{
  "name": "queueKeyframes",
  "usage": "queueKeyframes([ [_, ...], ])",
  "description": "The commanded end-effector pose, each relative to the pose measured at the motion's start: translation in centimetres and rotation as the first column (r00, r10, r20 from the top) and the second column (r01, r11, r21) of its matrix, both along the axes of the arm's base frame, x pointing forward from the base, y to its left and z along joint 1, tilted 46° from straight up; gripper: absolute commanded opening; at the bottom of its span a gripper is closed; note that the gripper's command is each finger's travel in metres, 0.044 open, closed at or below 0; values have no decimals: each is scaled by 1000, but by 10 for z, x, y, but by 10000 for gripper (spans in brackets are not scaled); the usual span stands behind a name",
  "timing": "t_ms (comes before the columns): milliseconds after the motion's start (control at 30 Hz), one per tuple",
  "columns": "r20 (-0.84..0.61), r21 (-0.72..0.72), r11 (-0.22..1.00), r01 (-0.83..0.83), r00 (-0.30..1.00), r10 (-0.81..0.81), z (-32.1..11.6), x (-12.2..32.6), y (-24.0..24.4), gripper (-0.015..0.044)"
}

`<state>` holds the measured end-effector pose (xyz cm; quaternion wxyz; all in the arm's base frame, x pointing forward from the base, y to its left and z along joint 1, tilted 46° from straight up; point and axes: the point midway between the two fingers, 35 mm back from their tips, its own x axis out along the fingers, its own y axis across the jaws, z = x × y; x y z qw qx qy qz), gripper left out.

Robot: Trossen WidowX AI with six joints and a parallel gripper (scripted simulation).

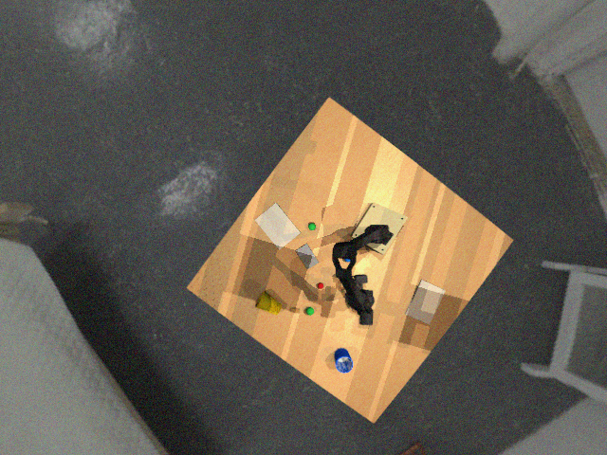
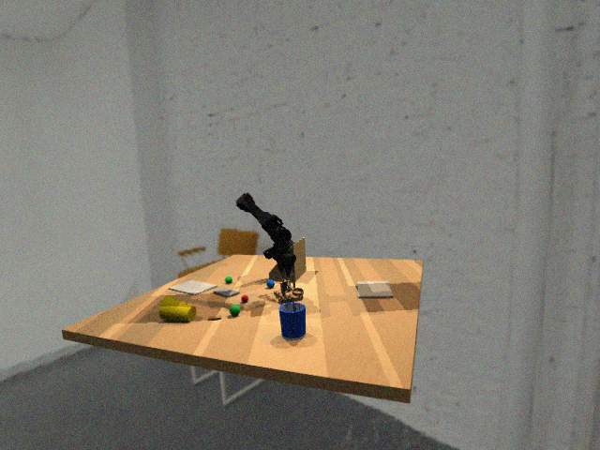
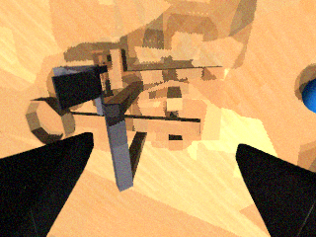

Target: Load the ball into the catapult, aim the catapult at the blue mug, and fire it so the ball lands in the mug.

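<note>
The wooden catapult point(image 2: 280, 296) point(image 3: 118, 153) stands on the table below my gripper point(image 3: 165, 144) point(image 2: 289, 285). My gripper is open and empty, its fingertips either side of the catapult's grey bar in the wrist view. The catapult's ring-shaped cup point(image 3: 34, 129) point(image 2: 297, 292) is at the left there and shows no ball. The blue mug point(image 1: 341, 354) point(image 2: 292, 322) stands upright near the front of the table. A blue ball point(image 1: 346, 260) point(image 2: 270, 283) point(image 3: 311, 96) and a red ball point(image 1: 320, 285) point(image 2: 245, 298) lie on the table. The arm hides the catapult in the top view.
Green balls point(image 1: 312, 227) point(image 2: 234, 310) lie left of the arm. A yellow mug point(image 1: 268, 303) point(image 2: 177, 312) lies on its side. Pale flat slabs point(image 1: 278, 225) point(image 2: 374, 289) lie left and right, with a small grey block point(image 1: 307, 255) point(image 2: 226, 292). A pale board point(image 1: 384, 214) point(image 2: 300, 256) is by the arm's base.
</note>
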<state>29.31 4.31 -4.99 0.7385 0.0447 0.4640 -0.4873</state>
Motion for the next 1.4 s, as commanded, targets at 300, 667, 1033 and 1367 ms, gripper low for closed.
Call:
queueKeyframes([
  [300,304,100,945,313,894,-328,-3,1,-2,440],
  [667,481,213,835,508,689,-542,-5,-1,-7,440],
  [1033,607,367,665,650,375,-701,-8,-6,-15,440],
  [1367,647,485,536,691,128,-751,-10,-10,-20,440],
])
